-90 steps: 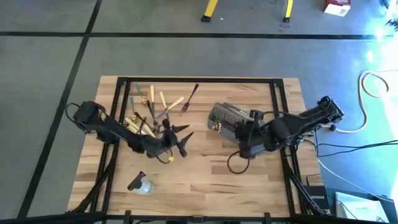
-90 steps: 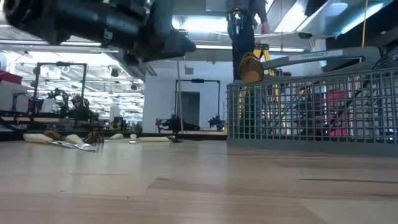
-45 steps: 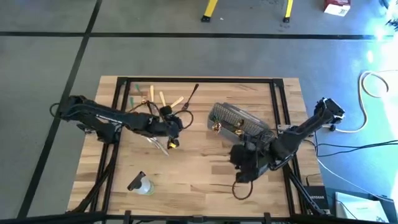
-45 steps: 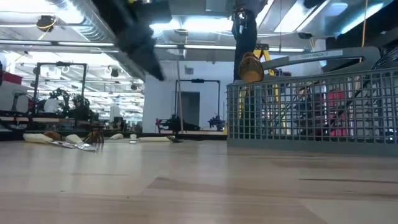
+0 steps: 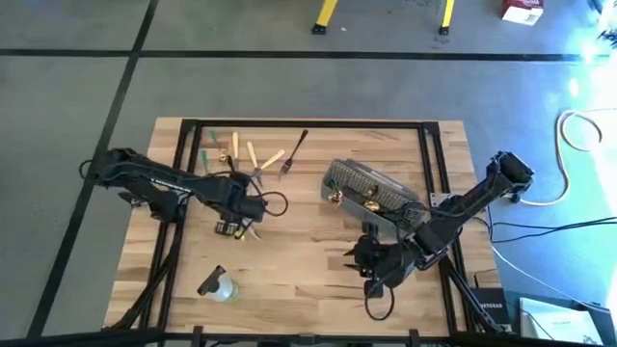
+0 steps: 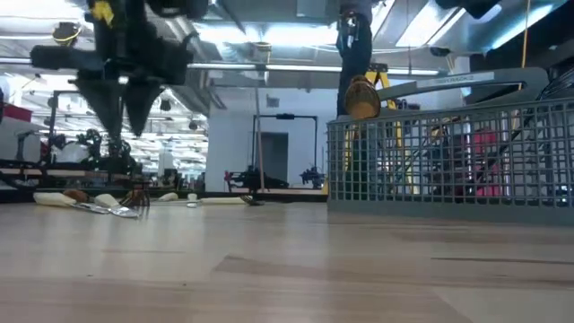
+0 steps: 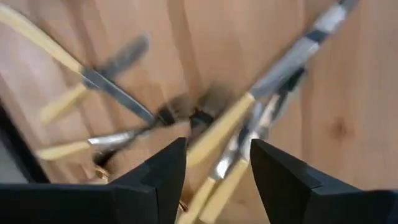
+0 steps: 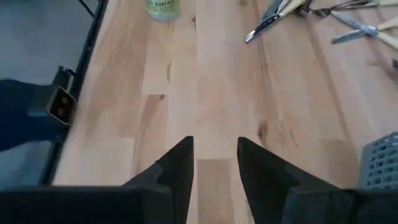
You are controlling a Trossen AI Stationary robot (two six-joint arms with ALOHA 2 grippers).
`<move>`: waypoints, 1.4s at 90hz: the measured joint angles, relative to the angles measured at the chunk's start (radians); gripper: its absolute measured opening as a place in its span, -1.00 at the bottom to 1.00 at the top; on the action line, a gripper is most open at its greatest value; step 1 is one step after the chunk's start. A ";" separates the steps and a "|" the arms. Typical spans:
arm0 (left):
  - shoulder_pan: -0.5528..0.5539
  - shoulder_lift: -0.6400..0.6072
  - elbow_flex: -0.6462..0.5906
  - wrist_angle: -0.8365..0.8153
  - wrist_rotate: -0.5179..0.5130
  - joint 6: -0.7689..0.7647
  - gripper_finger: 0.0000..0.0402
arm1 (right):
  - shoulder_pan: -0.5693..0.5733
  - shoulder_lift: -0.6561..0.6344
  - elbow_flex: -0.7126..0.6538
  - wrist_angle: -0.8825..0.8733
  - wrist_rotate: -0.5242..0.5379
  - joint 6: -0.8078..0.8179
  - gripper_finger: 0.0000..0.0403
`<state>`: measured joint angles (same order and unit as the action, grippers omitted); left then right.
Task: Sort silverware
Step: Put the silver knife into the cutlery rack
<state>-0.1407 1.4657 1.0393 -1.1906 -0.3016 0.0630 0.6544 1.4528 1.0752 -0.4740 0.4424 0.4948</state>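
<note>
The silverware (image 5: 253, 154) lies scattered on the table's far left: tan-handled pieces, a green one (image 5: 210, 145) and a black fork (image 5: 294, 152). My left gripper (image 5: 236, 226) hovers over the near end of that pile, fingers pointing down and open (image 6: 124, 121). In the left wrist view, tan-handled utensils (image 7: 217, 127) lie crossed below the open fingers (image 7: 214, 165). My right gripper (image 5: 355, 258) is open over bare wood (image 8: 214, 155), near of the grey mesh basket (image 5: 371, 188). The basket's handle has a gold-brown wooden grip.
A small clear bottle (image 5: 220, 285) lies near the table's front left and also shows in the right wrist view (image 8: 161, 7). The basket (image 6: 448, 161) stands right of centre. Bare wood spreads across the table's middle between the two arms.
My left gripper has swung from the table's middle toward the left edge and turned to point down over the silverware pile. My right gripper has drawn back from the basket toward the table's near edge.
</note>
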 joint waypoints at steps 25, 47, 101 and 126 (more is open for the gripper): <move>0.078 0.004 -0.170 0.109 -0.008 0.143 -0.18 | 0.000 0.000 -0.027 0.001 0.002 -0.029 -0.46; 0.127 0.016 -0.201 0.216 0.010 0.282 -0.18 | 0.000 0.000 -0.032 0.005 0.018 -0.030 -0.46; 0.133 0.060 -0.283 0.311 0.018 0.378 -0.46 | 0.000 0.001 -0.032 0.002 0.045 -0.033 -0.46; 0.127 0.066 -0.325 0.338 0.017 0.412 -0.59 | 0.000 0.000 -0.032 0.003 0.045 -0.033 -0.46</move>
<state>-0.0139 1.5314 0.7139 -0.8523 -0.2844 0.4751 0.6540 1.4532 1.0431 -0.4709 0.4873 0.4622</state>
